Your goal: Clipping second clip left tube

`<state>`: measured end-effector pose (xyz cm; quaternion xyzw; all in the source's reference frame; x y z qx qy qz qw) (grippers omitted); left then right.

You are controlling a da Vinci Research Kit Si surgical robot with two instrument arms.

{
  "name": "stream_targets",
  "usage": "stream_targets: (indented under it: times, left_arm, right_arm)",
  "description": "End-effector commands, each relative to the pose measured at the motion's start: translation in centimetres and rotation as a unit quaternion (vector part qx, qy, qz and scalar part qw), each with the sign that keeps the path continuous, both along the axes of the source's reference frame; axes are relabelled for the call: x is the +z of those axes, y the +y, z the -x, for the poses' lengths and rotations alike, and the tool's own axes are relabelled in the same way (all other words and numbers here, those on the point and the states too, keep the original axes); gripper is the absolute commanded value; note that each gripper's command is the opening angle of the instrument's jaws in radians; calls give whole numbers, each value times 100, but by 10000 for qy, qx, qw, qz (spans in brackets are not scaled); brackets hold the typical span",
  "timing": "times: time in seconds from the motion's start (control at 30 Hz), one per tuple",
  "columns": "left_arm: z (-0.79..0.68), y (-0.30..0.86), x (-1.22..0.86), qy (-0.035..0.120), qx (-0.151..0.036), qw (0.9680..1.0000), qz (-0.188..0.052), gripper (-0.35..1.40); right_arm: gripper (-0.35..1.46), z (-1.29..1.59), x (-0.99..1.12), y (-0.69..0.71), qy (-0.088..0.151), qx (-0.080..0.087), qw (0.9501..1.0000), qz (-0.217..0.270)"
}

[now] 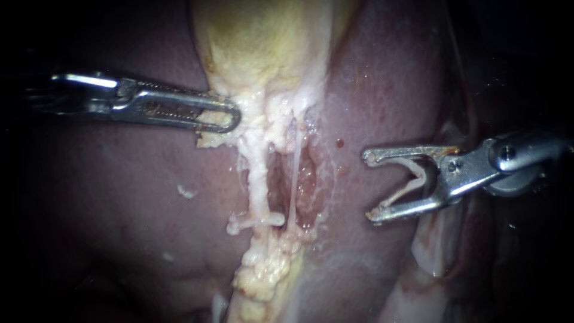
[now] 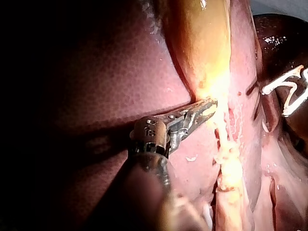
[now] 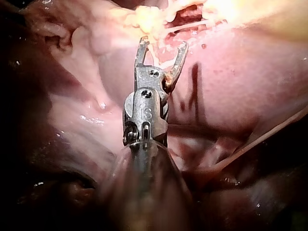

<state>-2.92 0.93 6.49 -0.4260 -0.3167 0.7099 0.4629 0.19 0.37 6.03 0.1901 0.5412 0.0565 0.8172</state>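
Wet, dark red liver [image 1: 119,227] fills the field, with the yellow, sac-like gallbladder [image 1: 263,42] lying on it. The silver left instrument [image 1: 233,118] clamps the gallbladder's neck. The silver right instrument [image 1: 371,185], well apart from the pale, thick left tube [image 1: 258,179], holds a V-shaped white clip [image 1: 412,188] between spread jaws. A closed white clip [image 1: 263,220] crosses the tube's lower end.

Instrument [image 1: 233,116] [image 1: 371,185] 2, tube [image 1: 258,179] [image 1: 295,179] 2, clip [image 1: 257,221] [image 1: 415,179] 2, gallbladder [image 1: 263,42] 1, liver [image 1: 119,185] 1.

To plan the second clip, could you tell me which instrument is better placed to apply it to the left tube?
Right. The right instrument holds a spread clip in its jaws, facing the left tube; the left instrument is clamped on the gallbladder neck.
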Motion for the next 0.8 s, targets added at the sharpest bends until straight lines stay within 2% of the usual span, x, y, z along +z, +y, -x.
stream_targets:
  times: [0.03, 0.13, 0.27, 0.37, 0.43, 0.53, 0.63, 0.8]
  left_arm:
    - [-1, 0, -3, -8, 6, 10000, -11, -35]
    - [-11, 5, -20, -48, 43, 10000, -65, -35]
    - [-41, 19, -49, 32, -71, 9999, -64, -35]
    - [-63, 27, -63, 22, -173, 9998, 2, -35]
    - [-72, 32, -69, 37, -215, 9998, 23, -35]
    - [-77, 36, -73, 41, -269, 9996, 32, -35]
    - [-76, 35, -73, 57, -280, 9996, 63, -35]
    - [-72, 32, -74, 72, -300, 9995, 69, -35]
  right_arm:
    - [50, -1, 0, 0, 2, -6, 10000, 1]
    - [50, -1, 0, 0, 1, -4, 10000, 1]
    - [50, -1, 0, 0, -7, 9, 10000, 6]
    - [50, -3, 0, 0, -2, 1, 10000, 1]
    - [50, -4, 0, 0, 5, -9, 10000, -4]
    - [50, -7, -1, -1, 10, -17, 10000, -9]
    - [50, -13, -3, -3, 47, -72, 10000, -4]
    - [50, -39, -1, -10, 57, -94, 9994, -318]
